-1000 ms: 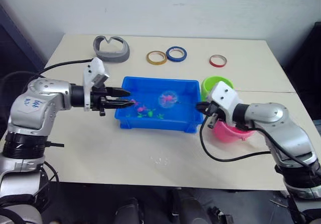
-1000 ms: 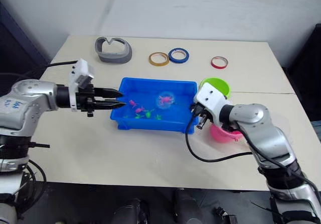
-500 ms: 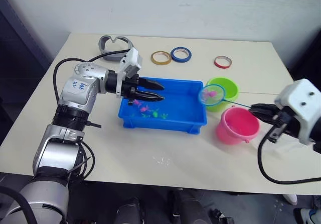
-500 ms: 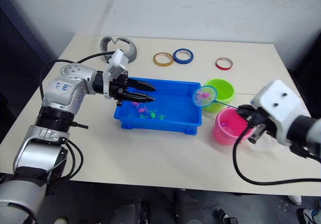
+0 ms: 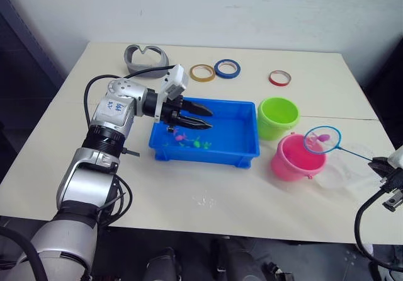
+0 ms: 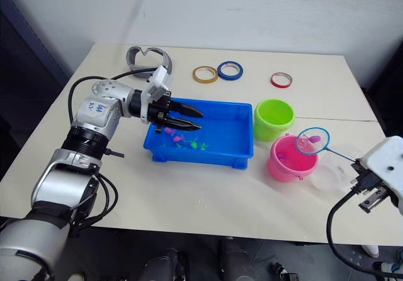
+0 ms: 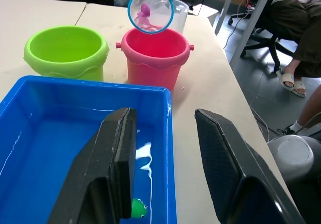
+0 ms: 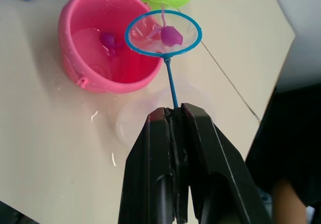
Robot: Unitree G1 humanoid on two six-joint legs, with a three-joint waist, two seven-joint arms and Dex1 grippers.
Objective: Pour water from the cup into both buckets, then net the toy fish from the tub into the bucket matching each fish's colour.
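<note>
Netting is under way: right hand [image 8: 175, 114] pinches the net [image 8: 163, 33] handle, its hoop holding a purple fish [image 8: 171, 35] above the pink bucket's [image 8: 108, 48] far rim. Next it likely needs tipping over that bucket. Left hand [image 7: 165, 158], spread, hovers over the tub [image 7: 55, 133].

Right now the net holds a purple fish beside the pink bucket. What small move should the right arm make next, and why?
Probably tip the net over the pink bucket so the fish drops in. The right gripper is shut on the net's handle, and the hoop hangs over the bucket's rim on the cup side. One purple fish already lies in that bucket's water, so the colour matches.
</note>
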